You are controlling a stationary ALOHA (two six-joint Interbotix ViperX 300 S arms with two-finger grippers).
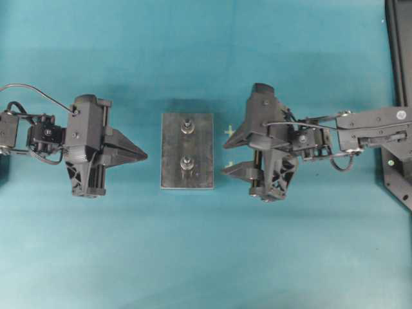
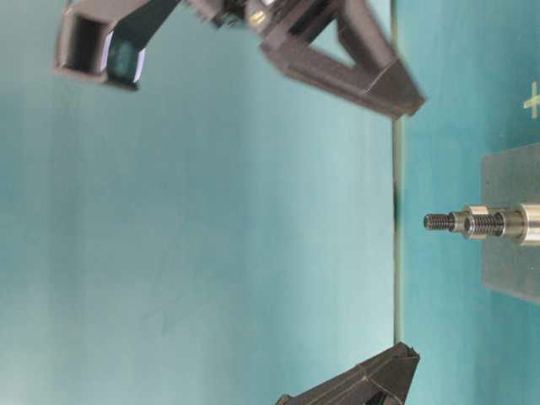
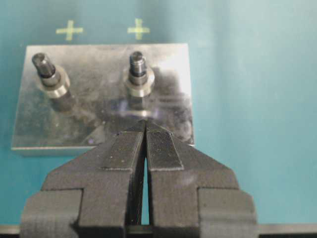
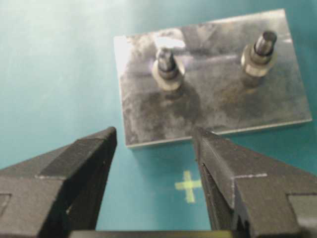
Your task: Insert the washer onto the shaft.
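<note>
A grey metal plate [image 1: 172,151] lies between the arms with two upright threaded shafts. On the nearer shaft [image 1: 187,163] [image 3: 137,62] [image 4: 166,59] a thick silver collar sits round the base. The farther shaft [image 1: 187,126] [image 3: 43,63] [image 4: 265,42] carries a similar collar. My left gripper [image 1: 145,155] [image 3: 145,121] is shut with nothing in it, its tip just short of the plate's left edge. My right gripper [image 1: 226,158] [image 4: 154,136] is open and empty, just off the plate's right edge.
The teal table [image 1: 193,257] surrounds the plate. Yellow cross marks [image 1: 229,131] [image 4: 188,186] lie on it right of the plate, under my right gripper. A black frame [image 1: 399,96] stands at the far right edge.
</note>
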